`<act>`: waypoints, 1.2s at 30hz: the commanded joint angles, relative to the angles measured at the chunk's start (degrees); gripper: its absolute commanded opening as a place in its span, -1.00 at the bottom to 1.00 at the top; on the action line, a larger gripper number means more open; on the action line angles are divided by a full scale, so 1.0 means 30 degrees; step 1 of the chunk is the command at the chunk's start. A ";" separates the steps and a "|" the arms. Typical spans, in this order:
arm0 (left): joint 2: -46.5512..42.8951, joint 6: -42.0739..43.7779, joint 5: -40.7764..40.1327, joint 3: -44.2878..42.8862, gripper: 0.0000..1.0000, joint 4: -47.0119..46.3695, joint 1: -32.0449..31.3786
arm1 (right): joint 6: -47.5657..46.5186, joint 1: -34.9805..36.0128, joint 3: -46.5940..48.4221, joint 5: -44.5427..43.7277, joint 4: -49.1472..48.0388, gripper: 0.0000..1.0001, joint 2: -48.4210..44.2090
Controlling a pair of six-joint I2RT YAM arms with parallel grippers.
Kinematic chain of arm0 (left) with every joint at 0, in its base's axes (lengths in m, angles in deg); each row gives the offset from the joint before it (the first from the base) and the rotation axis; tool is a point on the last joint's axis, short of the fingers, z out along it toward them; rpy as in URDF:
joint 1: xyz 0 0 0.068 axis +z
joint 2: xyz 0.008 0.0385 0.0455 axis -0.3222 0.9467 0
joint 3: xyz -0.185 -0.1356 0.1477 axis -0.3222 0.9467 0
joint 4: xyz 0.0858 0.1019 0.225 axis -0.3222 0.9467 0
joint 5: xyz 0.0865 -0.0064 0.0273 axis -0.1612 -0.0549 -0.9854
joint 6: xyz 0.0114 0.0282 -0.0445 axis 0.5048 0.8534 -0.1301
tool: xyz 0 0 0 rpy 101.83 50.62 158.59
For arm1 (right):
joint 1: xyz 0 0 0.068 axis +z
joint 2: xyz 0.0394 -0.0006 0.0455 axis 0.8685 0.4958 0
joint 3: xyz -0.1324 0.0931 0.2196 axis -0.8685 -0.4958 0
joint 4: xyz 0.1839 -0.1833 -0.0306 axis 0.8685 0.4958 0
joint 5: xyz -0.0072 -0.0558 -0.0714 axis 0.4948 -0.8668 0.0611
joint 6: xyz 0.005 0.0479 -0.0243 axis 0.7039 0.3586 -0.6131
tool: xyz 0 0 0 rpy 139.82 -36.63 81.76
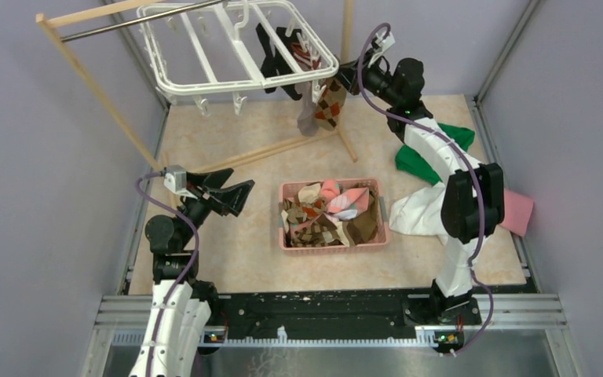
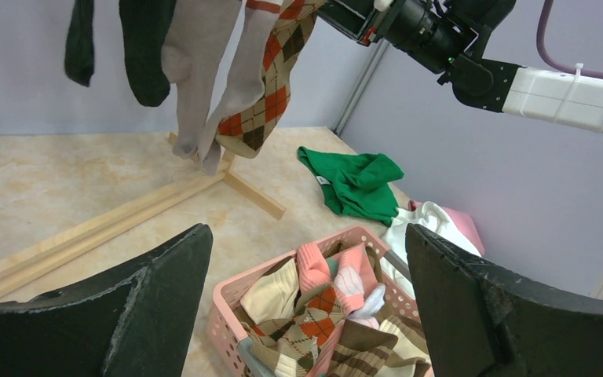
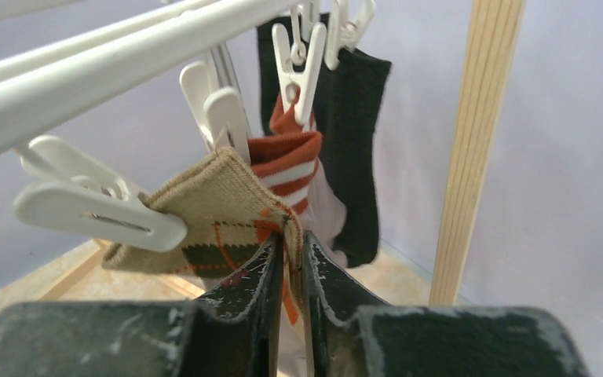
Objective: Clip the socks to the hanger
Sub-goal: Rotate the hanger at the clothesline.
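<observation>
1. Your right gripper (image 3: 290, 243) is pinched on the cuff corner of the argyle sock (image 3: 220, 204). The sock hangs at the right end of the hanger (image 1: 212, 82), and a white clip (image 3: 102, 216) appears to bite the cuff's other side.
2. Your left gripper (image 2: 306, 236) gapes wide and empty, left of the pink basket (image 1: 334, 247) of loose socks (image 1: 330, 208).
3. Judge them light, limp knit that sags and folds, so take each by its thicker ribbed cuff.
</observation>
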 commanded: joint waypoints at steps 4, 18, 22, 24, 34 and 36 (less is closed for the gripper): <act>-0.0306 -0.0015 0.0051 -0.0083 0.97 -0.0770 -0.0047 | 0.0487 -0.0242 -0.0550 0.0768 -0.1700 -0.63 -0.1708; 0.0076 0.0338 0.0233 -0.0173 0.98 -0.0889 -0.0068 | 0.1030 -0.0422 -0.2953 0.2698 -0.3237 -0.26 -0.3371; 0.0051 0.0534 0.0273 -0.0195 0.98 -0.0779 -0.0051 | 0.1377 -0.0637 -0.3968 0.3647 -0.3763 -0.11 -0.4202; 0.0062 0.0667 0.0237 -0.0202 0.98 -0.0742 -0.0074 | 0.1439 -0.0788 -0.4569 0.4103 -0.3898 -0.04 -0.4667; 0.0938 0.1161 0.0588 -0.0427 0.97 -0.0969 -0.0087 | 0.2078 -0.1411 -0.6991 0.6138 -0.4467 0.15 -0.6671; 0.1160 0.1192 0.0659 -0.0480 0.97 -0.1072 -0.0079 | 0.2235 -0.1491 -0.7376 0.6647 -0.4542 0.17 -0.7053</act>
